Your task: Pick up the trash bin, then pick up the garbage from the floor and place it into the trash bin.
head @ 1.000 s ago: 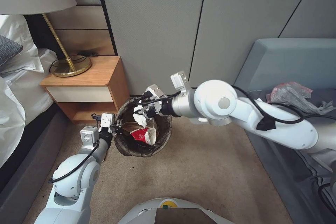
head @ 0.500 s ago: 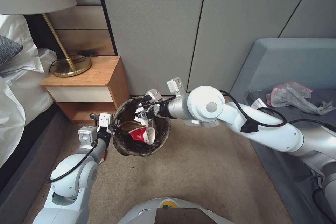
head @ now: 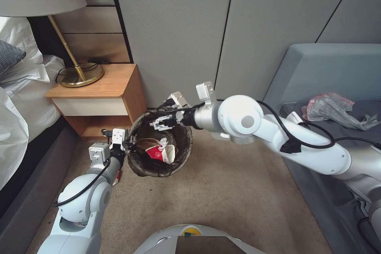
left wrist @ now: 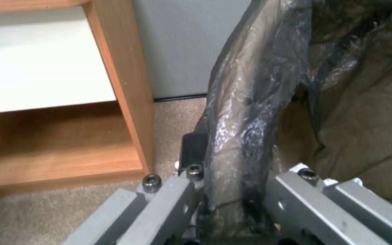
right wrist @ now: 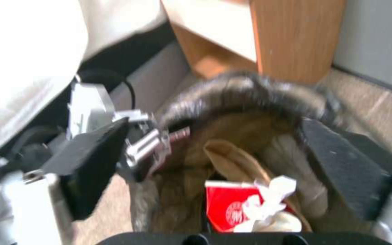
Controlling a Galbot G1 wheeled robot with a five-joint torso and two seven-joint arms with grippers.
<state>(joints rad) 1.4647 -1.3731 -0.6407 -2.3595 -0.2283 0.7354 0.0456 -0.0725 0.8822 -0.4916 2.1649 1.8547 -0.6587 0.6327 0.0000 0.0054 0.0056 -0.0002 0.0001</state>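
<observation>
The trash bin (head: 159, 172), a small round bucket with a dark bag liner over its rim, is just off the carpet in front of the nightstand. My left gripper (head: 129, 143) is shut on its near-left rim (left wrist: 246, 136), one finger (left wrist: 168, 204) on each side of the liner. My right gripper (head: 160, 121) hovers open over the far side of the bin's mouth, its black pads (right wrist: 92, 166) spread wide and holding nothing. Garbage lies inside: a red-and-white paper cup (head: 158, 153), a brown paper bag (head: 147, 143) and a white tissue wad (right wrist: 268, 204).
A wooden nightstand (head: 99, 99) with a brass lamp (head: 79, 73) stands just left of the bin, the bed (head: 20, 99) beyond it. A grey sofa (head: 325, 87) at the right carries a see-through plastic bag (head: 329, 107). Bare carpet (head: 222, 190) lies in front.
My right gripper held the white tissue wad over the bin, dipped into its mouth, then opened and rose a little. The wad now lies on the cup. The left gripper has kept its hold.
</observation>
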